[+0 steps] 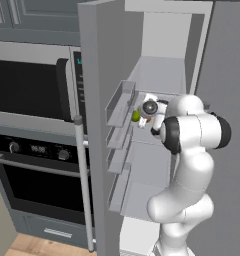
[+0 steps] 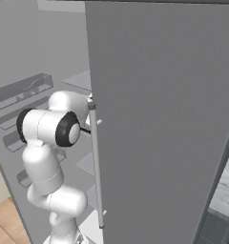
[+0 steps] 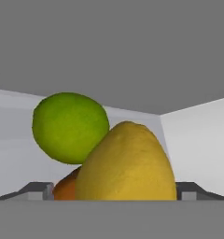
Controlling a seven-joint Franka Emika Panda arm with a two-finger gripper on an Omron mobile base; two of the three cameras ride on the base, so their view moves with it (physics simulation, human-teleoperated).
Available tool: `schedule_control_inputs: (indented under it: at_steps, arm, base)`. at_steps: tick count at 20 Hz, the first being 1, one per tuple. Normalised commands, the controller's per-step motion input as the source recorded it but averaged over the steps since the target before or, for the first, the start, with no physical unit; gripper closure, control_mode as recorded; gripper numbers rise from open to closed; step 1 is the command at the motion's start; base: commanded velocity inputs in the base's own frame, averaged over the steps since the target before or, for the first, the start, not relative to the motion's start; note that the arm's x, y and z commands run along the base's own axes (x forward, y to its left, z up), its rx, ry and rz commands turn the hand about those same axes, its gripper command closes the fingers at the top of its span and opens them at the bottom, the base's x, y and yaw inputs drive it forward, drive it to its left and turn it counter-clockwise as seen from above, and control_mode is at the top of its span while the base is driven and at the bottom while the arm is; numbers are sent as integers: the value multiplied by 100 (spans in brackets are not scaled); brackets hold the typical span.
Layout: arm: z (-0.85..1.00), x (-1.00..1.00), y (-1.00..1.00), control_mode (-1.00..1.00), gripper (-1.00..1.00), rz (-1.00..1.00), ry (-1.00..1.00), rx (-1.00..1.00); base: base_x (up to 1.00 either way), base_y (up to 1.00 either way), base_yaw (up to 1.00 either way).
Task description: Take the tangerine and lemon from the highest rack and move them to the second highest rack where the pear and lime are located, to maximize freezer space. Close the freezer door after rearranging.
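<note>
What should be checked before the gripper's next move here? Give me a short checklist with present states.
1. Lemon between the gripper's fingertips: ok, it sits right in front of the hand.
2. Grip shut on lemon: cannot tell.
3. Lime beside the lemon: ok, so this looks like the target rack.
4. Tangerine already there: ok, an orange edge shows behind the lemon.
5. Pear in place: cannot tell.
6. Freezer door closed: not ok, it stands open.
</note>
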Motion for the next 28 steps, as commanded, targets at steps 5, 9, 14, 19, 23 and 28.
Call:
schedule_control_inputs:
  at_steps: [5,9,14,19,23,28]
  arm:
    - [0,-48,1,-100,-100,0,0,2]
    - [0,-51,7,-100,-100,0,6,3]
    - [3,-55,4,-100,-100,0,18,8]
    - [17,-55,0,-100,-100,0,18,15]
    - [35,-64,0,-100,-100,0,3,15]
    - [67,-59,0,-100,-100,-5,0,9]
  base:
    - [0,0,0]
    - [0,0,0]
    - [0,0,0]
    - [0,0,0]
    - [0,0,0]
    - [0,0,0]
